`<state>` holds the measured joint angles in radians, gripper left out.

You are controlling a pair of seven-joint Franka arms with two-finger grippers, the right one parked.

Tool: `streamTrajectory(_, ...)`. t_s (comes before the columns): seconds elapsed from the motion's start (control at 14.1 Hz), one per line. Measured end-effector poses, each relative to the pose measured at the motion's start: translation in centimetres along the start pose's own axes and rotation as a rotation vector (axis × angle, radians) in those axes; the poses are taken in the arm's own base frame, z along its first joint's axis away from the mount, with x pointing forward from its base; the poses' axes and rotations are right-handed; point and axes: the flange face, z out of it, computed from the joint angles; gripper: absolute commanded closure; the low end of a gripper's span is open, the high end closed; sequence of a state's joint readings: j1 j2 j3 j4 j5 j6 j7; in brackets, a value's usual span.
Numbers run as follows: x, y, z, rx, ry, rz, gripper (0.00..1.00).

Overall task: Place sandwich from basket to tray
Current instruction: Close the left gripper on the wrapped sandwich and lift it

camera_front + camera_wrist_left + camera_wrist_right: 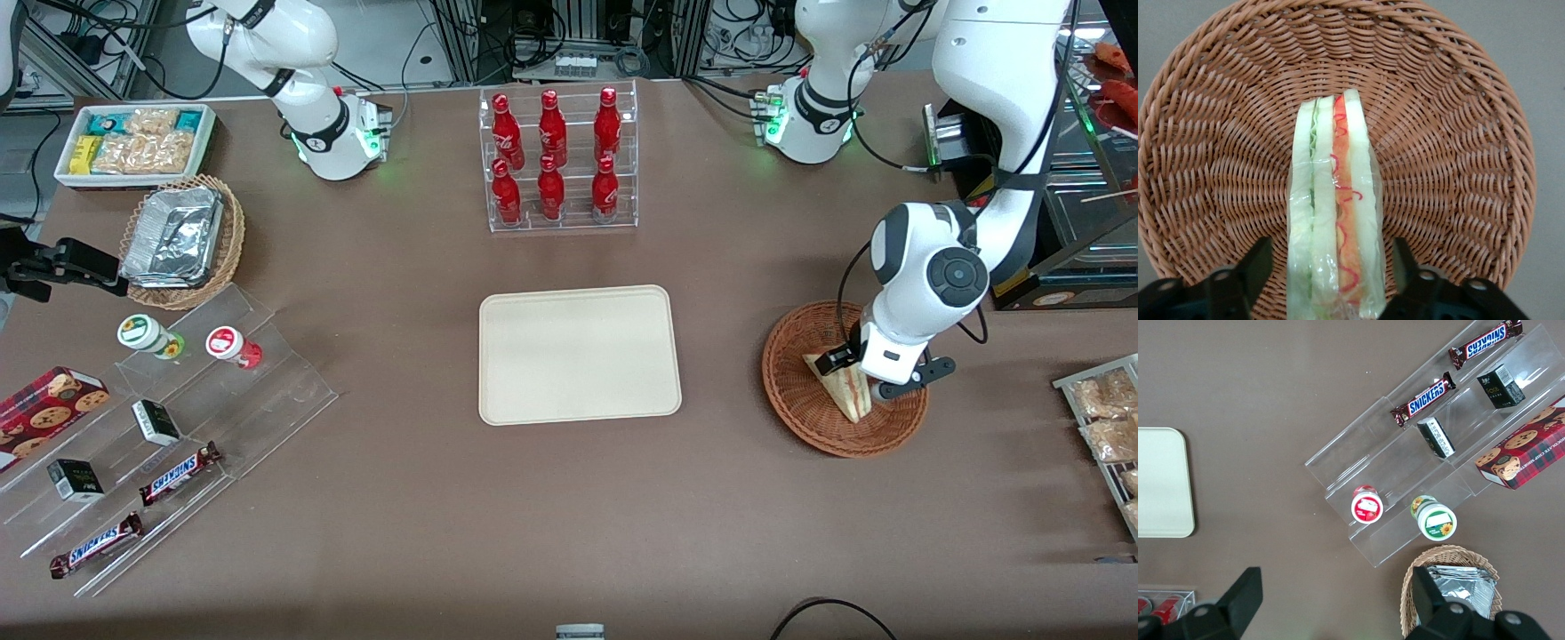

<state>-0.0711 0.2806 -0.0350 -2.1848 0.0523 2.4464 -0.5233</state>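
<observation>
The claw (1333,280) is hanging low inside the basket (1451,133), its two black fingers (1255,267) spread wide and sitting one on each flat bread face of the sandwich (1335,213), with a visible gap on both sides, so nothing is being gripped yet. The sandwich is standing on edge in the basket's middle, cut face turned up toward the wrist camera.

To do this step well, the fingers should probably be closing gently and evenly on the two bread faces, since soft bread is likely to crush or shear along its filling.

The sandwich is a pale wedge in clear, crinkled film, showing stripes of green and orange-red filling between white slices. The basket is a round, shallow, reddish-brown bowl of ribbed wicker. On the brown worktop (427,533), the tray (578,356) is lying well apart from the basket, toward the parked arm's end: flat, cream, smooth, round-cornered, low-rimmed.
</observation>
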Motion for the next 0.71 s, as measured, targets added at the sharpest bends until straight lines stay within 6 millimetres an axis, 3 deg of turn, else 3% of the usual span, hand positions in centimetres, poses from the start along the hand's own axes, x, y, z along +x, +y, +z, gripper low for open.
streamTrajectory(0.28, 0.2, 0.0, -0.3, 0.005, -0.007, 0.0, 1.0)
streamTrajectory(0.42, 0.9, 0.4, -1.9, 0.03, -0.041, 0.004, 1.0)
streamTrajectory(0.57, 2.1, 1.7, -5.8, 0.051, -0.07, 0.014, 1.0)
streamTrajectory(0.71, 2.7, 4.1, -10.8, 0.065, -0.083, 0.044, 1.0)
